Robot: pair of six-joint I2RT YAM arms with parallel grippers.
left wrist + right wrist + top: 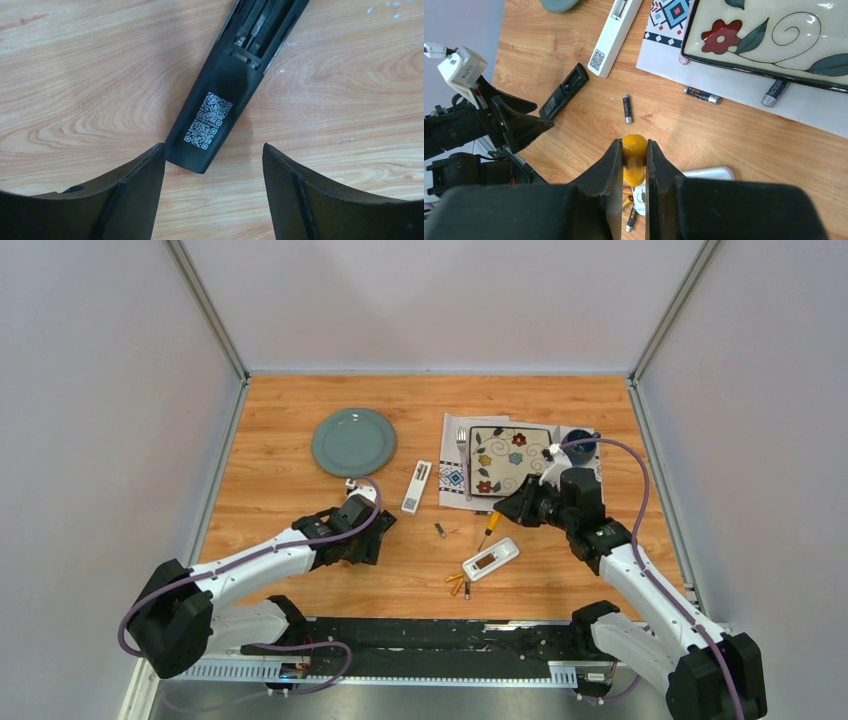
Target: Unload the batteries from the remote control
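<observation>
Right jaws pinch the screwdriver (634, 145); left jaws gape.

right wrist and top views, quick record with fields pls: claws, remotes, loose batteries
left claw: open, astride black remote's end
right claw: shut on orange screwdriver
black remote: lying flat, code label up
white remotes: far white remote by green plate; near white remote by right claw, bay open
batteries: dark battery lying alone; gold-orange batteries beside near white remote; two batteries by floral tray
</observation>
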